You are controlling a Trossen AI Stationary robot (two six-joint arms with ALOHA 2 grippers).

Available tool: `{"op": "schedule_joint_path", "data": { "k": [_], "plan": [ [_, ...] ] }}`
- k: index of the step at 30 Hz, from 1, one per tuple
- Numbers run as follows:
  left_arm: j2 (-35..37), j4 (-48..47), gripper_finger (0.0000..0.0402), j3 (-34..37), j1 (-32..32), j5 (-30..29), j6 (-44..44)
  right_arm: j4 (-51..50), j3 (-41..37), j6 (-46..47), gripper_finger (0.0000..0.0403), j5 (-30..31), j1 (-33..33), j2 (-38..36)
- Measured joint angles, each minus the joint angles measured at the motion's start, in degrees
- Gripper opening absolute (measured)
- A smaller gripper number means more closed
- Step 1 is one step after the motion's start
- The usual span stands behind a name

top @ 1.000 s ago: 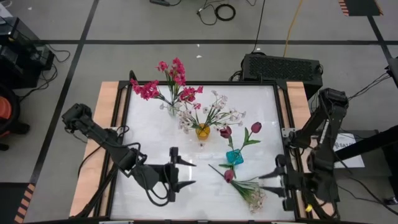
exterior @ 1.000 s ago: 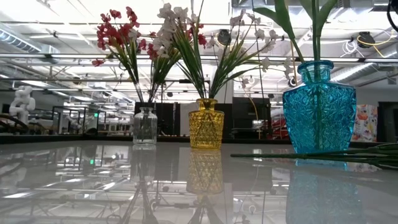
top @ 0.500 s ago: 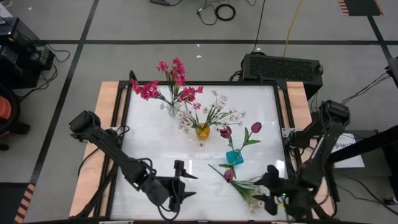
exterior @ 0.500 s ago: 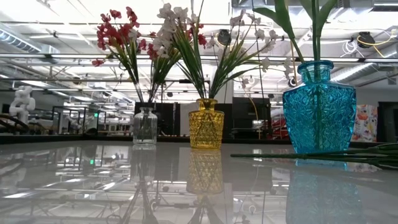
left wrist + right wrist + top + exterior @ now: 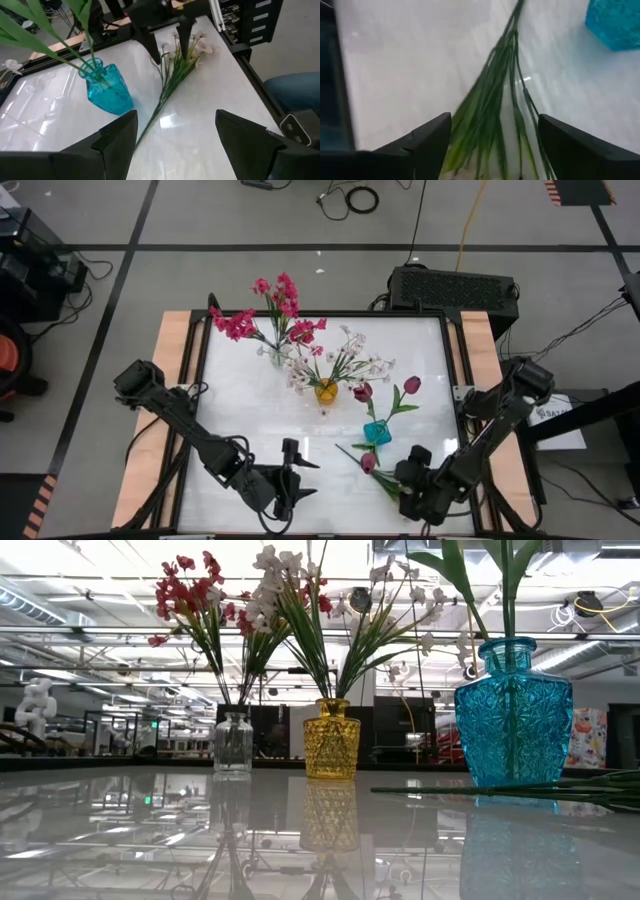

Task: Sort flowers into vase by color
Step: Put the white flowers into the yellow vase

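The white glossy worktop (image 5: 250,405) sits in a dark frame with wooden side boards, on a grey floor crossed by black tape lines; the low view looks past the vases into a bright hall with ceiling beams and dark racks. A clear vase (image 5: 276,357) at the far edge holds the magenta-pink flowers (image 5: 283,295), a yellow vase (image 5: 326,391) beside it holds white flowers (image 5: 352,360), and a blue vase (image 5: 377,432) nearer the right arm holds three maroon tulip buds (image 5: 411,384). Since a second ago the right arm has swung inward from the worktop's right edge and come down over the loose sprig, its fingers spreading wider, while the left arm has drawn slightly toward the near edge with no change in its opening. The right gripper (image 5: 417,498) now hangs directly above the loose white sprig (image 5: 187,57), which lies flat near the front right corner; its fingers are spread, one on each side of the green stems, holding nothing. The left gripper (image 5: 290,477) waits near the front middle, fingers (image 5: 118,136) spread and empty, well apart from the sprig.
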State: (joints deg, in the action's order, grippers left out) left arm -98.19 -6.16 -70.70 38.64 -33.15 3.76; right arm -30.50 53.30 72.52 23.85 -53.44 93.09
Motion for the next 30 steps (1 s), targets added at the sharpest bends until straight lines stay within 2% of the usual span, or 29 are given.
{"op": "schedule_joint_path", "data": {
  "k": [9, 12, 15, 19, 28, 30],
  "plan": [
    [0.0, 0.1, 0.0274, 0.0, -0.4, 0.0, -0.2, 0.8, 0.0, -1.2, 0.0290, -6.4, 1.9, 5.3],
    [0.0, 0.1, 0.0274, 0.0, -0.7, 0.0, 0.0, 0.8, 0.1, -1.5, 0.0289, -6.8, 2.2, 6.5],
    [0.0, 0.2, 0.0274, 0.0, -0.7, 0.0, 0.3, 1.0, 0.2, -1.7, 0.0270, -6.6, 2.2, 7.3],
    [0.0, 0.3, 0.0274, 0.0, -0.6, 0.0, 0.3, 1.3, 0.1, -2.0, 0.0209, -6.7, 2.2, 7.2],
    [0.0, 1.1, 0.0274, 0.1, -1.2, 0.0, -0.1, 1.4, -0.1, -5.2, 0.0025, -8.5, 2.2, 4.4],
    [0.0, 1.6, 0.0274, 0.1, -1.2, 0.0, -0.2, 2.0, -0.1, -5.8, 0.0011, -8.5, 2.2, 3.3]
  ]
}}
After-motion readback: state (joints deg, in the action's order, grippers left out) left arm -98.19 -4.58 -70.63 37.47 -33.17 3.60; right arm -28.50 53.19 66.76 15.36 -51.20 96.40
